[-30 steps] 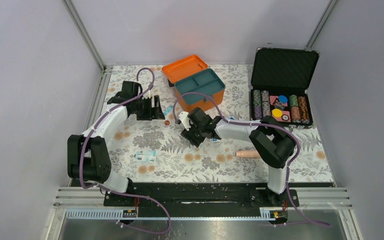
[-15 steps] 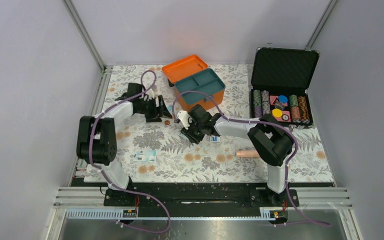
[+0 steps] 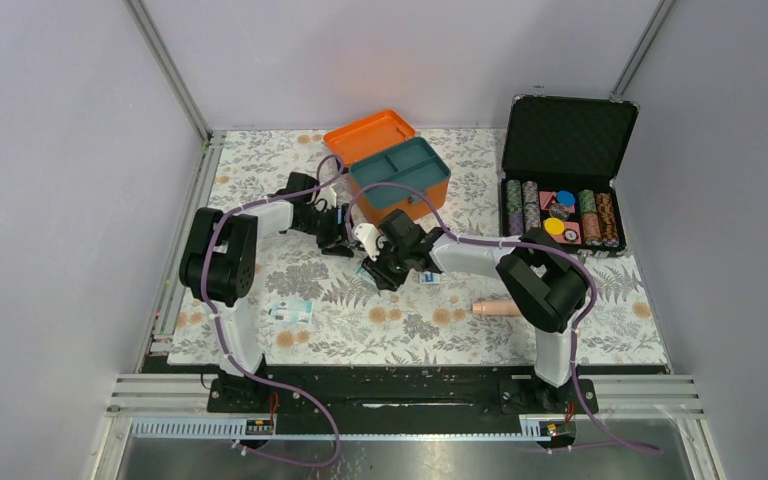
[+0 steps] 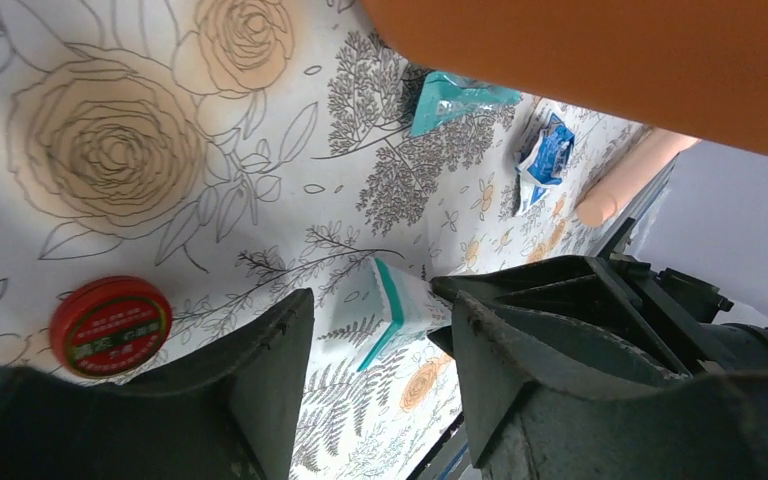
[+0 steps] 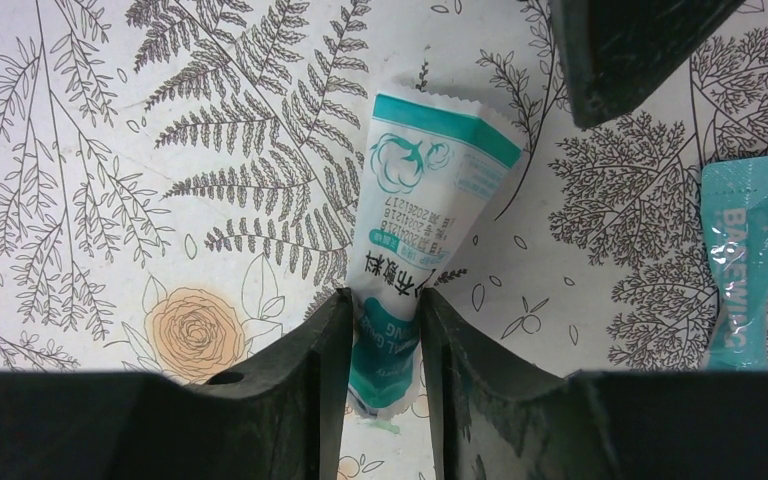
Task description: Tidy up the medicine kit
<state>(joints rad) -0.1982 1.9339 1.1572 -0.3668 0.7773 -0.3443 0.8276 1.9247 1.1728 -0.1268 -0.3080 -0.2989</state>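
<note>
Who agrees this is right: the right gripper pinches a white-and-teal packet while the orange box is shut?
Wrong: the top view shows the orange box open, lid laid back. The right gripper does pinch the white-and-teal packet.

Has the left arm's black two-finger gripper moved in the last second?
Yes. The left gripper has shifted rightward, closing in on the near-left corner of the bright orange plastic box.

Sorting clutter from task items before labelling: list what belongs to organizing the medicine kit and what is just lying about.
Belongs:
orange kit box with teal tray
white-and-teal packet pinched in the right claw
second packet
teal sachet
probably the red tin

Lying about:
black poker chip case
beige roll, use unclear
</note>
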